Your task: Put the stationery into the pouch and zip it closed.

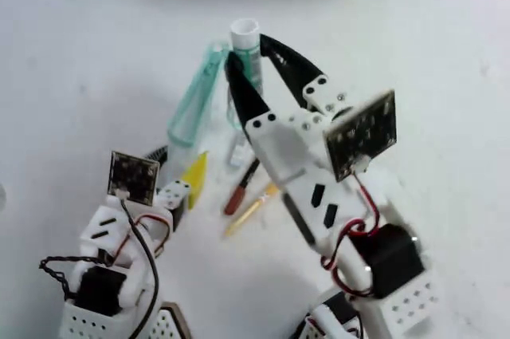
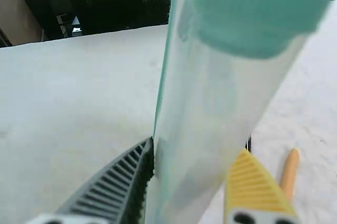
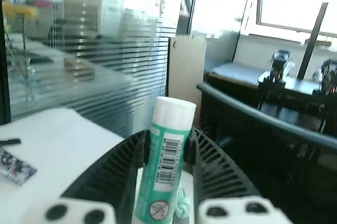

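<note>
The pouch [image 1: 194, 101] is clear plastic with a teal rim and stands on end, tilted, at the table's middle. My left gripper [image 1: 177, 159] is shut on its lower end, one black and one yellow finger [image 1: 195, 171] either side. In the left wrist view the pouch [image 2: 221, 103] rises between the fingers of the left gripper [image 2: 195, 153]. My right gripper [image 1: 249, 64] is shut on a teal glue stick with a white cap [image 1: 245, 36], held just beside the pouch's top. The right wrist view shows the glue stick [image 3: 174, 110] upright in the right gripper [image 3: 166, 145].
A reddish-brown pen [image 1: 237, 191] and an orange pencil [image 1: 251, 210] lie on the white table [image 1: 80, 76] between the two arms, with a small pale item [image 1: 237, 151] just beyond them. The pencil's end [image 2: 289, 168] shows past the yellow finger. Left and far table areas are bare.
</note>
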Controlling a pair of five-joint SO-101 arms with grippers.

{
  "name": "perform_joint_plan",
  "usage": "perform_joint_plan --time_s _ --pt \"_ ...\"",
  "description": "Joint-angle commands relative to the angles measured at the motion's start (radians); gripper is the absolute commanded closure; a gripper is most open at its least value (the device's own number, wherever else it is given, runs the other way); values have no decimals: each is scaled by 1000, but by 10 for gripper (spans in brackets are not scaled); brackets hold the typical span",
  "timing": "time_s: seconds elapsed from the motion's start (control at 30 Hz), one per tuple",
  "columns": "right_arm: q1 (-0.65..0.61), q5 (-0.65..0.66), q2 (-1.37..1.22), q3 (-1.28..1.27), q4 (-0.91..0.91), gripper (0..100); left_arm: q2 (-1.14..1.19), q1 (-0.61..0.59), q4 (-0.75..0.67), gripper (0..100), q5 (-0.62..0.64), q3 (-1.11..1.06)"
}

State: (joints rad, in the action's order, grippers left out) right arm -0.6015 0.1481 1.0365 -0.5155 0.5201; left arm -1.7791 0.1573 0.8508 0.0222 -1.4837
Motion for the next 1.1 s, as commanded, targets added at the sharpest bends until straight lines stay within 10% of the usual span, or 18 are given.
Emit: perform_joint_plan --time_s 0.0,1.07 --pt "-56 -25 31 -78 -205 981 -7 12 0 775 -3 6" --pt "-140 -31 -355 -176 -392 981 -7 2 -2 777 -3 6"
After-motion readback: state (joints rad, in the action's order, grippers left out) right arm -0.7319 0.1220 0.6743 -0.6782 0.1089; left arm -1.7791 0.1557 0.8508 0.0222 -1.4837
